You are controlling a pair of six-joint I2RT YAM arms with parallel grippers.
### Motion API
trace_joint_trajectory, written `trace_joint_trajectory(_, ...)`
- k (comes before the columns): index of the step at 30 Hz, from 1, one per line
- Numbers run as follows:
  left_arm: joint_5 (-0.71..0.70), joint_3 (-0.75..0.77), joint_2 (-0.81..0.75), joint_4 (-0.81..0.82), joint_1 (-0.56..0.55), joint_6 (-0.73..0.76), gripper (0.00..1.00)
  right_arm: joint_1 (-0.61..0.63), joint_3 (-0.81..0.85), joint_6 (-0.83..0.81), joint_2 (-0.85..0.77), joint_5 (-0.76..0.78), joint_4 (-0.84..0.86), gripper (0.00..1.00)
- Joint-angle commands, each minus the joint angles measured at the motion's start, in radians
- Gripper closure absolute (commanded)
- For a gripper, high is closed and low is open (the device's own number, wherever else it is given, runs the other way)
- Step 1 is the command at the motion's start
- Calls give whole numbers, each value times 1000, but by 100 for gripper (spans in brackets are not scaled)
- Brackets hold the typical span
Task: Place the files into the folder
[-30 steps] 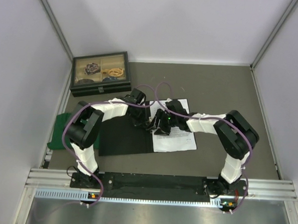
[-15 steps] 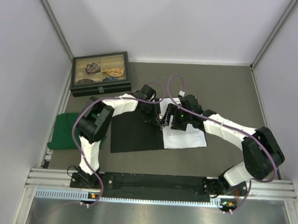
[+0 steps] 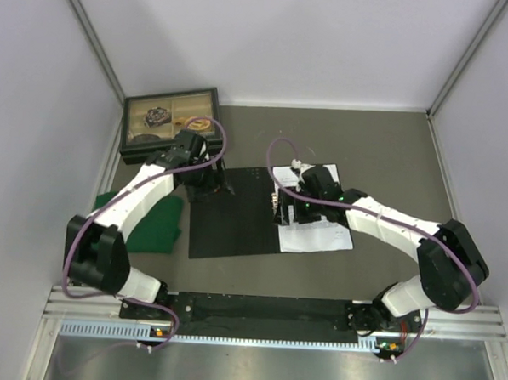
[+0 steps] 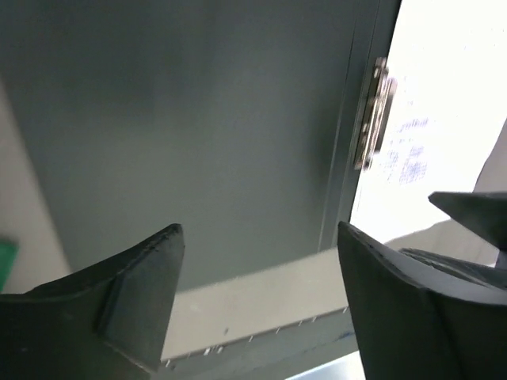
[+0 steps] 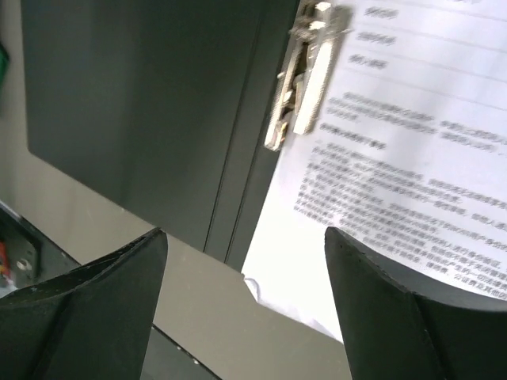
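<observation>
The folder lies open on the table, black inside up, with its metal clip along the spine. Printed files rest on its right half, their left edge beside the clip. My left gripper hovers open over the folder's far left part, holding nothing. My right gripper stands open just above the clip and the files' left edge. The left wrist view shows the black cover, the clip and the files beyond my empty gripper. The right wrist view shows the clip and printed files past my open gripper.
A black glass-lidded box stands at the back left, close behind my left wrist. A green cloth lies left of the folder. An aluminium rail runs along the near table edge.
My left gripper has opened and pulled back left from the clip, its arm swinging out leftward. The right gripper has opened wider. The folder with the files shifted slightly right.
</observation>
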Motion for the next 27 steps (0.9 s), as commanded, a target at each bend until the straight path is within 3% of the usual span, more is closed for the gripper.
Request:
trace_joint_trajectory(1,-38,-75,-114,-125,19,36,16,105,69,-103,-16,84,-48,20)
trace_joint_trajectory(4,9,-111,-174,-129,62,8,17,139,112,-69,18,96,-73,21)
trace_joint_trajectory(7,11,-101,-228,-154,70,0,18,200,282,-36,134,315,-258,31)
trace_joint_trajectory(8,-12,-96,-260,-158,70,-15,18,212,355,-4,198,392,-291,39)
trace_joint_trajectory(11,41,-114,-318,-100,70,-20,18,211,471,32,307,420,-368,55)
trace_joint_trajectory(13,66,-119,-343,-89,70,-12,18,211,519,38,341,443,-393,57)
trace_joint_trajectory(14,52,-130,-351,-83,70,-12,19,211,545,46,352,474,-390,66)
trace_joint_trajectory(15,38,-144,-363,-70,70,-15,19,211,554,49,374,488,-387,69)
trace_joint_trajectory(20,81,-207,-382,-24,70,37,20,209,744,17,522,547,-483,72)
trace_joint_trajectory(27,110,-225,-322,-1,70,91,20,209,833,-11,628,620,-500,75)
